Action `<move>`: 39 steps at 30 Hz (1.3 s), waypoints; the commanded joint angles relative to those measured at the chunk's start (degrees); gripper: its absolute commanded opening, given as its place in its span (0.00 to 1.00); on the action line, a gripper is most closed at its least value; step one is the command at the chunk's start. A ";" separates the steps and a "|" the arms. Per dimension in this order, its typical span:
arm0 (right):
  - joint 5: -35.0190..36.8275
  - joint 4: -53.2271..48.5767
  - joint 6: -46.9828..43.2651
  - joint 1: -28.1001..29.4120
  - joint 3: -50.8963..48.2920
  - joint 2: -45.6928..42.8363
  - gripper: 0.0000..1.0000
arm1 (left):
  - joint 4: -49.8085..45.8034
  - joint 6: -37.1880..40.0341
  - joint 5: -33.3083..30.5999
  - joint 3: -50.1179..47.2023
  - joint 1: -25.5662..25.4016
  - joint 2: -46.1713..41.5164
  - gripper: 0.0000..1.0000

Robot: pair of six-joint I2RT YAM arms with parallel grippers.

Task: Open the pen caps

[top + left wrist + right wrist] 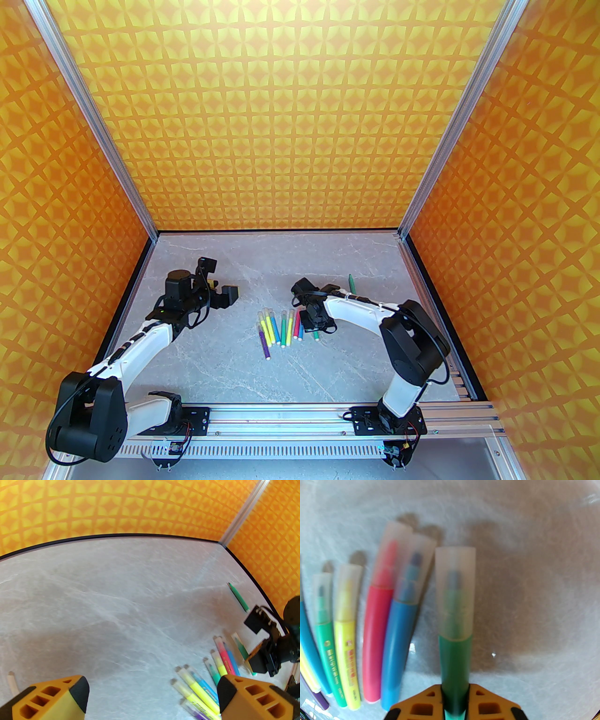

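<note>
Right gripper point(315, 326) clamped on a capped green pen point(317, 334); left gripper point(221, 280) spread wide, empty.

From above: green pen pinched down at the grey counter point(234, 370), the fan of capped pens point(276, 328) lying just left of the right gripper, between it and the left gripper; a lone uncapped green pen point(351, 283) farther back, off to its right. From the left wrist: fingers point(54, 695) far apart with nothing between, the fan just beyond the right-hand finger, a pale tube point(12, 683) beside the left-hand one. From the right wrist: jaws pressed onto the green barrel, its translucent cap point(455, 592) seated, pointing straight ahead; blue pen point(398, 648) and pink-red pen point(375, 644) nearest on the left, caps on.
</note>
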 commanded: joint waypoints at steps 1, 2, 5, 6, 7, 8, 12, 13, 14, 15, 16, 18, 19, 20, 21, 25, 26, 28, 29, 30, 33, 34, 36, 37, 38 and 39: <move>1.19 1.02 -2.47 -0.10 0.99 -3.40 0.00 | -1.78 -0.07 1.62 3.04 -1.85 1.47 0.93; 1.12 1.50 -3.19 -0.10 0.84 -4.18 0.00 | -2.02 -0.16 1.52 3.52 -2.31 1.89 0.92; -0.48 4.45 -5.81 -0.10 -0.38 -6.86 0.00 | -2.70 -0.61 1.69 5.49 -4.10 3.45 0.91; -0.81 5.12 -6.57 -0.10 -0.61 -7.60 0.00 | -2.76 -0.76 1.73 6.03 -4.72 3.88 0.91; -1.01 5.79 -7.07 -0.10 -0.85 -8.26 0.00 | -2.95 -0.95 2.01 6.70 -5.44 4.38 0.91; -0.86 6.32 -7.46 -0.06 -1.03 -8.99 0.00 | -3.12 -1.19 2.40 7.29 -6.26 4.92 0.91; -3.83 10.69 -10.79 -0.10 -2.43 -10.89 0.00 | -3.29 -2.76 4.67 9.74 -8.55 6.98 0.90; -4.96 12.41 -11.67 -0.10 -3.26 -11.40 0.00 | -3.42 -3.20 5.35 10.34 -8.99 7.46 0.89; -6.46 14.40 -12.68 -0.10 -4.09 -12.18 0.00 | -3.61 -3.56 5.94 10.94 -9.52 7.94 0.89; -7.84 16.40 -13.83 -0.10 -5.13 -13.05 0.00 | -3.89 -4.13 6.49 11.56 -9.98 8.28 0.88; -9.34 18.14 -14.86 -0.10 -5.97 -13.79 0.00 | -4.01 -4.65 7.11 11.98 -10.32 8.47 0.88; -12.98 22.84 -16.92 -0.10 -8.54 -15.96 0.00 | -4.03 -5.70 8.73 12.67 -10.96 8.77 0.88; -14.46 24.89 -17.62 -0.10 -9.65 -16.93 0.00 | -3.88 -6.13 9.40 12.91 -11.03 8.86 0.88; -15.94 27.05 -18.21 -0.11 -10.84 -17.86 0.00 | -3.78 -6.69 10.26 13.24 -11.18 9.03 0.88; -17.28 28.58 -18.72 -0.10 -11.62 -18.61 0.00 | -3.58 -7.12 11.32 13.51 -11.37 9.20 0.87; -21.22 33.39 -20.24 -0.10 -13.66 -20.59 0.00 | -3.16 -7.98 14.38 14.57 -12.17 10.47 0.85; -21.88 34.03 -20.50 -0.06 -13.85 -20.88 0.00 | -3.28 -7.94 14.70 14.89 -12.44 10.92 0.84; -23.31 35.10 -20.91 -0.10 -14.07 -21.25 0.00 | -3.75 -8.05 15.31 15.53 -12.85 11.74 0.82; -23.89 35.63 -21.01 -0.10 -14.13 -21.41 0.00 | -3.95 -8.02 15.73 15.98 -13.12 12.26 0.80; -24.25 35.95 -21.09 -0.10 -14.13 -21.50 0.00 | -4.15 -8.16 16.05 16.29 -13.25 12.62 0.79; -25.80 37.37 -21.27 -0.12 -14.30 -21.86 0.00 | -4.48 -8.32 17.30 17.42 -13.93 13.64 0.76; -26.27 37.72 -21.02 -0.09 -14.30 -21.86 0.00 | -4.36 -8.41 17.64 17.64 -14.15 13.78 0.75; -26.98 38.45 -21.02 -0.10 -14.22 -21.77 0.00 | -4.33 -8.51 18.42 18.18 -14.48 14.09 0.75; -27.23 38.63 -20.95 -0.10 -14.13 -21.62 0.00 | -4.32 -8.46 18.82 18.38 -14.65 14.29 0.74; -27.50 38.65 -20.95 -0.10 -14.00 -21.33 0.00 | -4.39 -8.55 19.01 18.65 -14.72 14.45 0.74; -27.80 38.70 -20.88 -0.08 -13.87 -21.14 0.00 | -4.30 -8.72 19.09 18.82 -14.82 14.54 0.73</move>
